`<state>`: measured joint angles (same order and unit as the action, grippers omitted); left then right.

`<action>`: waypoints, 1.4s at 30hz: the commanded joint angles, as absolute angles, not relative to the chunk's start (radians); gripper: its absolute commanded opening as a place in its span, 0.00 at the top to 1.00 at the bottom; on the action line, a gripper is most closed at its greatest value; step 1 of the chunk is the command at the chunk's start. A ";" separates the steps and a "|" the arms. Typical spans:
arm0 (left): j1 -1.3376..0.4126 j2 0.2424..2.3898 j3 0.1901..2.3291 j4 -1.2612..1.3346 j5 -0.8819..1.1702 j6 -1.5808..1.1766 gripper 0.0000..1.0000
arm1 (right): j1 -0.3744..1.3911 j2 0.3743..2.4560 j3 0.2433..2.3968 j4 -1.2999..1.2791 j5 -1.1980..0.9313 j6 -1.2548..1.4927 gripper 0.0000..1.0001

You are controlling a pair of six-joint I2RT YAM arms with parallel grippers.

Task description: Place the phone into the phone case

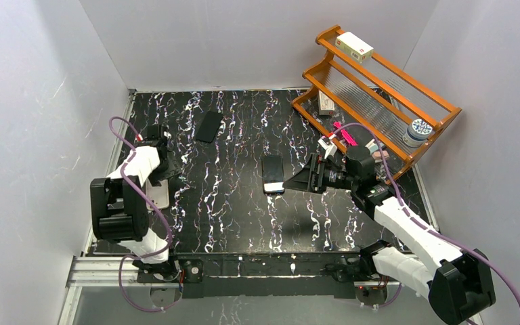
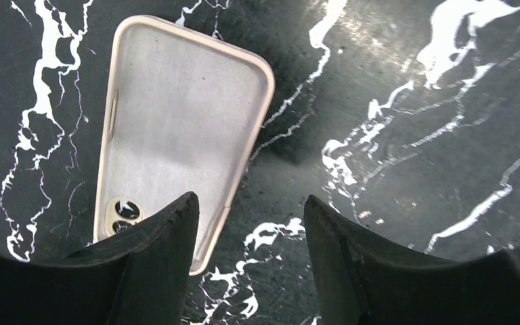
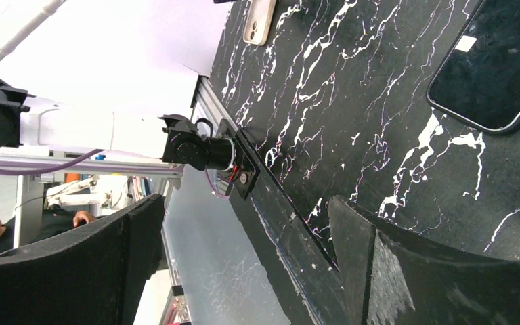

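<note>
The phone (image 1: 273, 174) lies screen up and dark near the table's middle; it also shows at the upper right of the right wrist view (image 3: 494, 68). The beige phone case (image 2: 176, 128) lies hollow side up by the left wall, camera cutout toward my left gripper. That left gripper (image 2: 249, 200) hovers low over the case's near corner; one finger (image 2: 162, 250) covers the case and the other stands over bare table, with the case's long edge in the gap between them. Nothing is clamped. My right gripper (image 1: 311, 177) stands wide open just right of the phone, empty.
A flat black slab (image 1: 209, 126) lies at the back of the marbled table (image 1: 230, 217). An orange wooden rack (image 1: 379, 88) with small boxes and a jar stands at the back right. White walls close in the left, back and right sides.
</note>
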<state>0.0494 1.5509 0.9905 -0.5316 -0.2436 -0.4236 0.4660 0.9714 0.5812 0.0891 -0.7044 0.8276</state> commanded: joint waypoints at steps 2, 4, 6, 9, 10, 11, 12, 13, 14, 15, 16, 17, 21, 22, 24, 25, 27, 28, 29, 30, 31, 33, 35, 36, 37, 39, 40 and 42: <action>0.107 1.611 0.974 -0.519 -0.207 -0.383 0.48 | 0.469 0.938 0.603 0.134 -0.706 0.832 0.02; 0.116 1.632 0.976 -0.518 -0.186 -0.383 0.54 | 0.469 0.937 0.598 0.139 -0.704 0.836 0.02; 0.118 1.644 0.973 -0.513 -0.169 -0.381 0.59 | 0.470 0.943 0.594 0.143 -0.706 0.838 0.01; 0.118 1.651 0.966 -0.511 -0.153 -0.376 0.71 | 0.470 0.950 0.590 0.148 -0.708 0.842 0.01; 0.118 1.653 0.964 -0.511 -0.147 -0.375 0.74 | 0.470 0.950 0.588 0.149 -0.707 0.843 0.01; 0.118 1.655 0.962 -0.511 -0.141 -0.374 0.77 | 0.469 0.948 0.588 0.149 -0.705 0.844 0.01; 0.118 1.655 0.962 -0.512 -0.134 -0.374 0.79 | 0.469 0.949 0.588 0.149 -0.704 0.844 0.01; 0.118 1.655 0.963 -0.514 -0.129 -0.373 0.82 | 0.471 0.948 0.590 0.149 -0.703 0.844 0.01; 0.118 1.654 0.964 -0.517 -0.124 -0.371 0.85 | 0.470 0.949 0.590 0.149 -0.703 0.844 0.01; 0.118 1.653 0.966 -0.519 -0.114 -0.369 0.88 | 0.470 0.948 0.590 0.149 -0.702 0.844 0.01; 0.119 1.649 0.967 -0.521 -0.099 -0.366 0.92 | 0.471 0.948 0.590 0.149 -0.700 0.844 0.01; 0.118 1.646 0.971 -0.525 -0.085 -0.364 0.96 | 0.470 0.948 0.589 0.147 -0.700 0.844 0.01; 0.118 1.626 0.985 -0.546 -0.019 -0.354 1.00 | 0.469 0.943 0.577 0.147 -0.696 0.842 0.01; 0.118 1.619 0.988 -0.553 -0.006 -0.352 1.00 | 0.471 0.941 0.576 0.147 -0.694 0.843 0.01; 0.118 1.599 0.992 -0.572 0.000 -0.353 1.00 | 0.470 0.933 0.571 0.146 -0.689 0.847 0.01; 0.118 1.588 0.990 -0.577 0.035 -0.354 1.00 | 0.470 0.928 0.571 0.146 -0.685 0.848 0.01; 0.117 1.560 0.981 -0.581 0.089 -0.364 1.00 | 0.469 0.921 0.570 0.144 -0.682 0.850 0.01; 0.116 1.545 0.976 -0.582 0.118 -0.372 1.00 | 0.470 0.918 0.570 0.143 -0.680 0.848 0.01; 0.113 1.532 0.971 -0.582 0.150 -0.385 1.00 | 0.469 0.918 0.570 0.141 -0.677 0.846 0.01; 0.107 1.519 0.966 -0.582 0.175 -0.397 1.00 | 0.470 0.918 0.569 0.139 -0.675 0.845 0.01; 0.095 1.507 0.964 -0.581 0.192 -0.408 1.00 | 0.470 0.917 0.568 0.138 -0.672 0.845 0.01; 0.058 1.485 0.961 -0.578 0.196 -0.433 1.00 | 0.469 0.919 0.564 0.142 -0.668 0.848 0.01; -0.001 1.465 0.955 -0.564 0.185 -0.473 1.00 | 0.469 0.920 0.561 0.147 -0.667 0.853 0.01; -0.055 1.458 0.953 -0.555 0.183 -0.496 1.00 | 0.469 0.919 0.559 0.147 -0.667 0.855 0.01; -0.091 1.454 0.951 -0.543 0.185 -0.522 1.00 | 0.471 0.918 0.560 0.146 -0.668 0.856 0.01; -0.164 1.452 0.947 -0.509 0.198 -0.582 1.00 | 0.470 0.914 0.559 0.137 -0.666 0.853 0.01; -0.196 1.453 0.942 -0.487 0.205 -0.613 1.00 | 0.469 0.911 0.561 0.132 -0.664 0.853 0.01; -0.270 1.456 0.936 -0.441 0.201 -0.671 1.00 | 0.470 0.903 0.561 0.124 -0.659 0.851 0.01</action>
<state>-0.1642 1.4818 0.9573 -0.4976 0.1650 -0.5365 0.4660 0.9321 0.5644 0.1066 -0.6708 0.8478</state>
